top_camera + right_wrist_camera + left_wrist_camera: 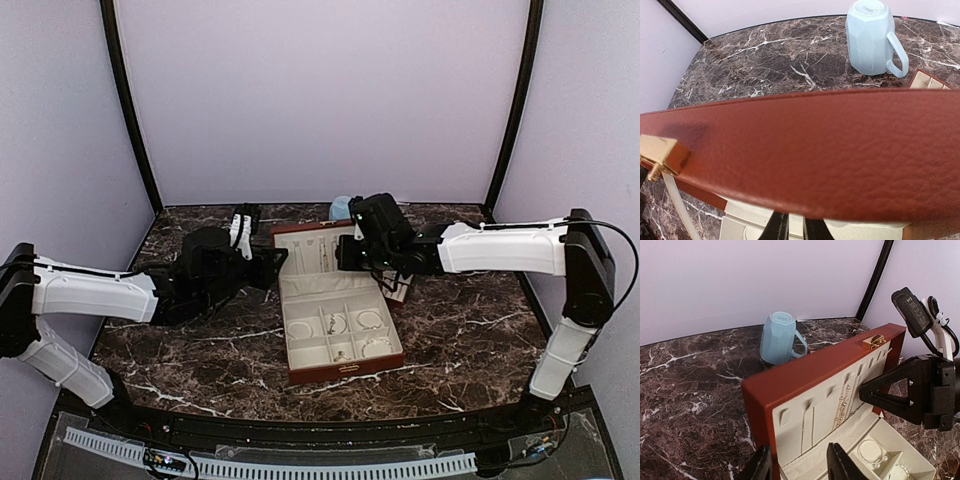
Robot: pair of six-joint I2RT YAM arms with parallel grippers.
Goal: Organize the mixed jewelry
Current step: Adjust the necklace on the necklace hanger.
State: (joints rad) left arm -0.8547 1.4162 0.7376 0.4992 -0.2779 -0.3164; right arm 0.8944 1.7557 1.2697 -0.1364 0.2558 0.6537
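The reddish-brown jewelry box (pixel 345 372) lies open mid-table with its lid (pixel 805 375) upright. Silver chains (pixel 842 407) hang on the lid's cream lining. A pearl-tipped bracelet (pixel 872 452) and thin rings (pixel 337 323) rest in the base compartments. My left gripper (pixel 797 455) is open and straddles the lid's left side wall, one finger outside and one inside. My right gripper (pixel 861 392) points at the lining beside the chains, its fingers nearly together. The lid (pixel 805 150) hides its tips (pixel 794 220), so I cannot see whether anything thin is pinched.
A pale blue mug (pixel 779 337) stands upside down behind the box. A cream slotted tray (pixel 927 80) lies right of the lid, under my right arm. The gold clasp (pixel 873 341) sticks out from the lid's top edge. Purple walls close in the marble table (pixel 200 370).
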